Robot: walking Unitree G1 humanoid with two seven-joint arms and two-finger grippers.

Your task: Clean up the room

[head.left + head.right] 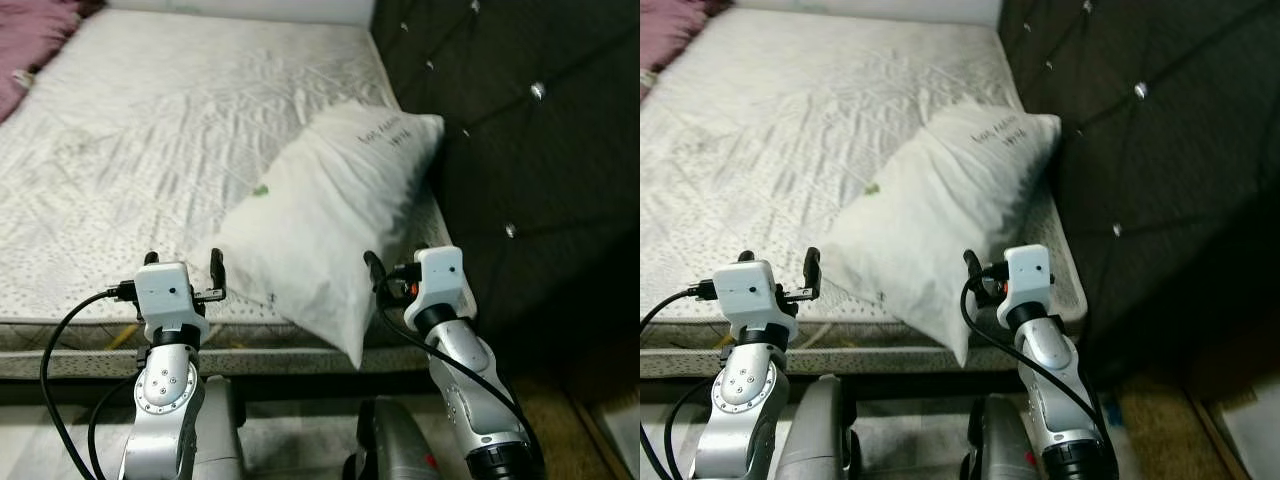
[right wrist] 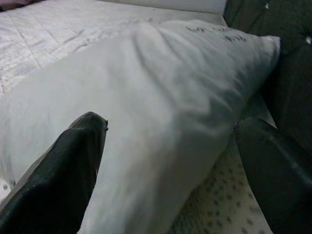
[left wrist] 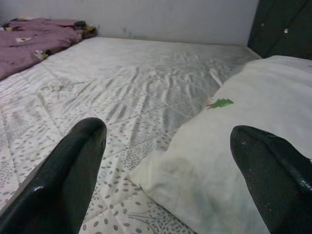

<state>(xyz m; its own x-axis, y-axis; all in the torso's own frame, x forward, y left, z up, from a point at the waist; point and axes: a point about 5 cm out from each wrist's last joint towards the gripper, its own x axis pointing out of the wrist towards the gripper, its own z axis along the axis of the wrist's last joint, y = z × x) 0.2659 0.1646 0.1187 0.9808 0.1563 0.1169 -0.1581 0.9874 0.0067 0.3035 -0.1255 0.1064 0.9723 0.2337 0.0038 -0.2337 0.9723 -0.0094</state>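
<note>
A purple blanket (image 1: 35, 40) lies bunched at the far left corner of the mattress (image 1: 150, 150), well apart from the white pillow (image 1: 325, 215) that serves as the landmark here. The mattress is covered in a pale, quilted, dotted sheet, and its near edge runs across the head views just beyond the robot's two wrists.

The left gripper (image 1: 182, 265) hovers at the near edge of the mattress, just beside the pillow's lower left corner. Its two black fingers (image 3: 63, 180) are spread wide and released, holding nothing; in the left wrist view the pillow's corner lies between and beyond them, with a small green leaf mark (image 3: 220, 103) printed on the fabric.

The white pillow lies tilted on the right part of the mattress, its upper corner resting against the dark tufted headboard (image 1: 520, 150) and its lower corner hanging over the near edge of the bed. Faint dark lettering (image 1: 385, 132) shows near its upper end.

The right gripper (image 1: 378, 278) sits at the pillow's lower right side, close to the overhanging corner. Its fingers (image 2: 58, 180) are also spread apart and released, with the pillow's broad face lying between them in the right wrist view, not clamped.

The headboard stands to the right of the pillow, studded with shiny buttons.
</note>
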